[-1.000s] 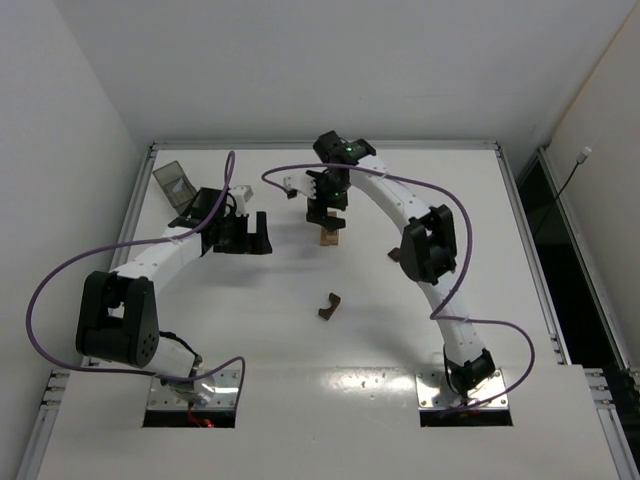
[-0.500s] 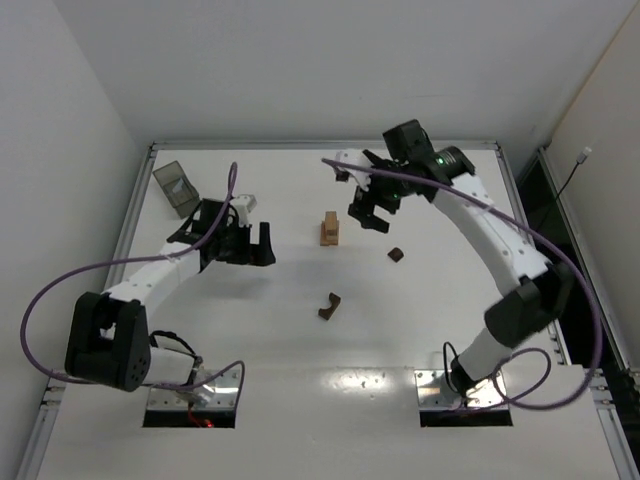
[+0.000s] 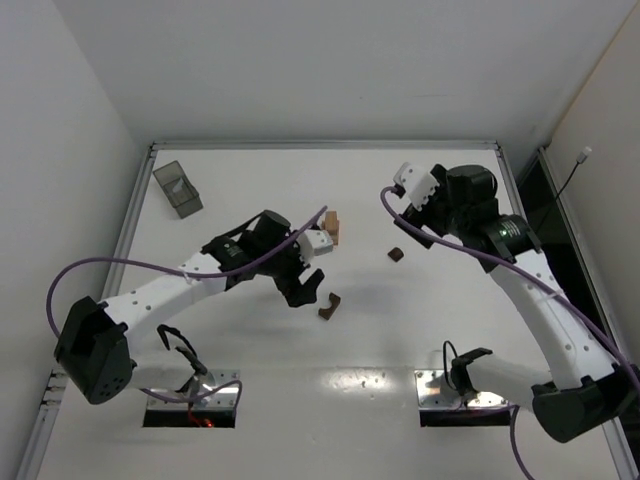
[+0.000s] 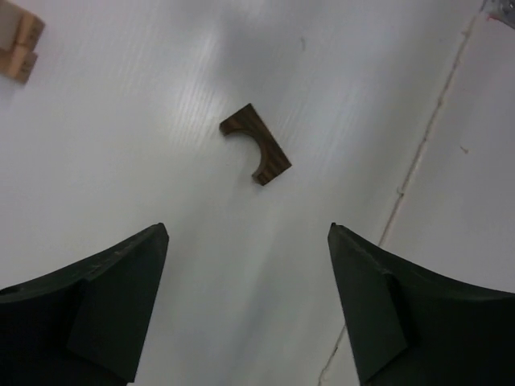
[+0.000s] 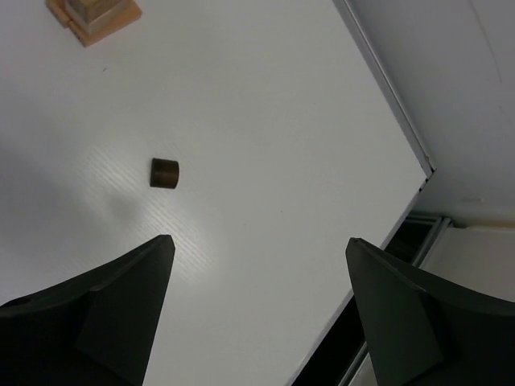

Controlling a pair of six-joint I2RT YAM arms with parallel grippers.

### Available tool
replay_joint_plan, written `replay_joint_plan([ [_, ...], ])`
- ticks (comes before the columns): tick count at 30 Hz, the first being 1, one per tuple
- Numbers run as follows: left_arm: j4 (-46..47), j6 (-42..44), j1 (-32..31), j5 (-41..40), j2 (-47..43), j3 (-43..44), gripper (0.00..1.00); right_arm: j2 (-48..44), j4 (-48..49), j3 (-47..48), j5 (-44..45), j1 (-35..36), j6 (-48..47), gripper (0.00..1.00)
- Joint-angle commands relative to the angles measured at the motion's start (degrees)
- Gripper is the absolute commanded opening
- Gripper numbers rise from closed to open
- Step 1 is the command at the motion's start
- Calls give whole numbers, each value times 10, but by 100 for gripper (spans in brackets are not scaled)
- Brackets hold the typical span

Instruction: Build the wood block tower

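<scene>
The tower (image 3: 333,226) is a short stack of light tan blocks at mid table, partly hidden behind my left wrist. It also shows in the left wrist view (image 4: 18,44) and the right wrist view (image 5: 92,16). A dark brown arch (image 3: 329,306) lies flat in front of it, apart from the stack. My left gripper (image 3: 303,285) is open and empty, just left of the arch (image 4: 256,145). A small dark brown block (image 3: 396,255) lies right of the tower. My right gripper (image 3: 410,228) is open and empty above and beside that block (image 5: 165,172).
A small dark translucent tray (image 3: 177,188) stands at the far left corner. The table's right edge (image 5: 402,137) with a dark gap beyond it runs close to my right gripper. White walls enclose the table at the left and back.
My right gripper has let go at the tower and drawn away to the right. My left arm has swung from the left side to the middle, next to the arch.
</scene>
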Motion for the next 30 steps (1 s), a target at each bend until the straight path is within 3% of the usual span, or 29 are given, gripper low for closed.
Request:
replay_joint_plan([
  [1, -29, 47, -48, -6, 12, 33, 74, -21, 43, -18, 41, -16, 44, 85],
  [2, -29, 15, -57, -18, 21, 39, 66, -21, 38, -29, 41, -22, 52, 85],
  [3, -29, -4, -66, -29, 26, 44, 51, -30, 38, -34, 41, -34, 59, 85],
  [6, -9, -74, -90, -112, 38, 44, 38, -49, 16, -52, 14, -50, 64, 85],
  [9, -9, -128, -98, -138, 70, 60, 38, -55, 10, -52, 9, -55, 64, 85],
  [14, -36, -224, -145, -275, 136, 128, 35, -55, 5, -57, 14, -71, 64, 85],
  [19, -49, -295, -165, -340, 194, 167, 34, -50, -7, -57, 19, -76, 64, 85],
  [30, -37, -320, -213, -312, 214, 118, 35, -44, -13, -51, 32, -87, 59, 85],
])
